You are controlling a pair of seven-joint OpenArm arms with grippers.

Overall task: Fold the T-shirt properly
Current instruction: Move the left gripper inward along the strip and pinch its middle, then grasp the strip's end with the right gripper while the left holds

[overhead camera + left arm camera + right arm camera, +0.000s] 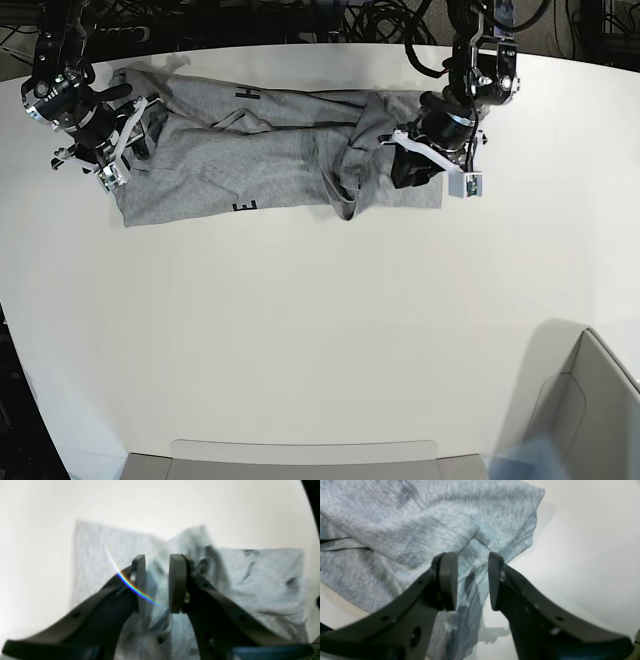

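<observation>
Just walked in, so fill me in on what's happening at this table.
A two-armed robot is working on a grey T-shirt that lies bunched in a long strip across the far side of the white table. The left gripper hovers over one end, jaws apart with rumpled cloth below them. The right gripper is at the other end, jaws also apart over a sleeve and hem edge. Neither visibly pinches fabric, and the shirt is not yet neatly folded.
</observation>
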